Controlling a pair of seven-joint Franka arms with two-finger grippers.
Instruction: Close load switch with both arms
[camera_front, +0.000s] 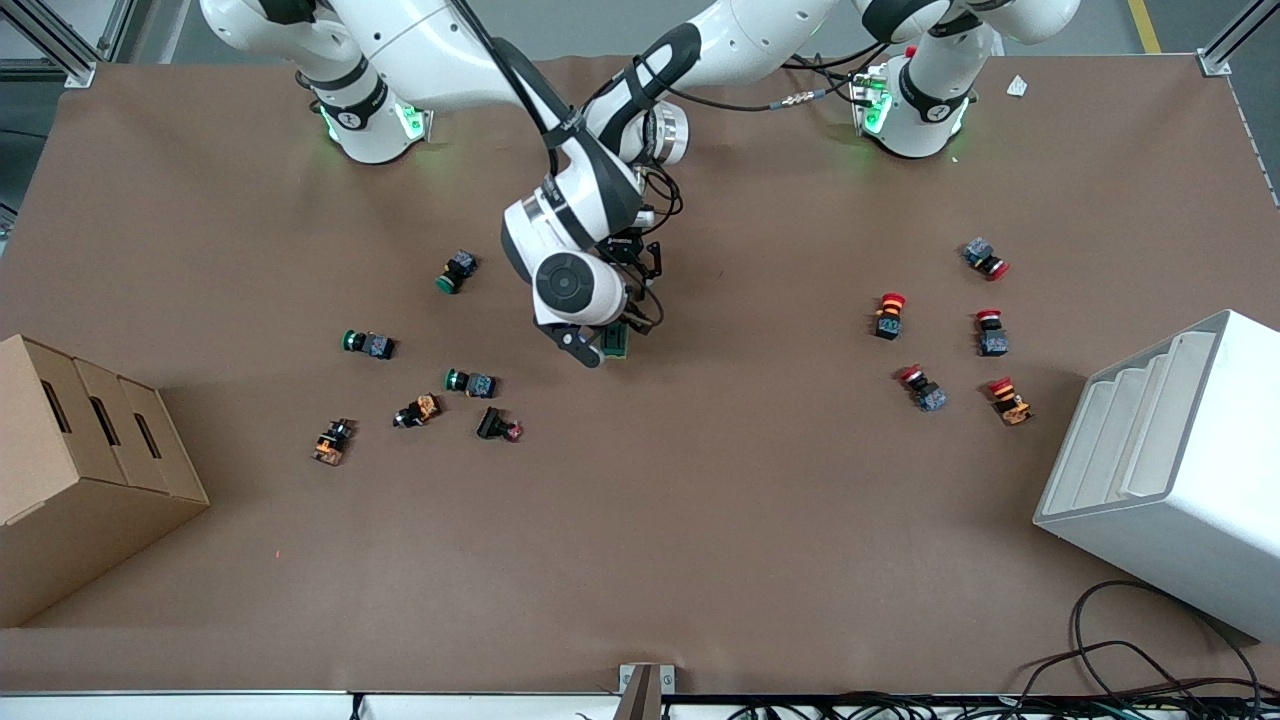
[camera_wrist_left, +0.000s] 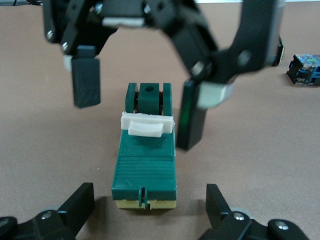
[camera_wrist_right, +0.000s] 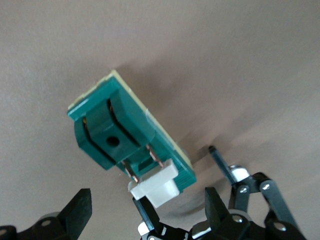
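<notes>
At mid-worktop (camera_front: 700, 520), the load switch (camera_front: 616, 341), a ribbed dark-green oblong block with a white slider, lies flat between both spread tools: left tool (camera_wrist_left: 145, 212) and right tool (camera_wrist_right: 145, 215), neither grasping it. No lettering reads.

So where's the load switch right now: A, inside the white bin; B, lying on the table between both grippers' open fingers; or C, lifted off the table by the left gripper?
B: the load switch lies on the table, left gripper and right gripper open around it.
</notes>
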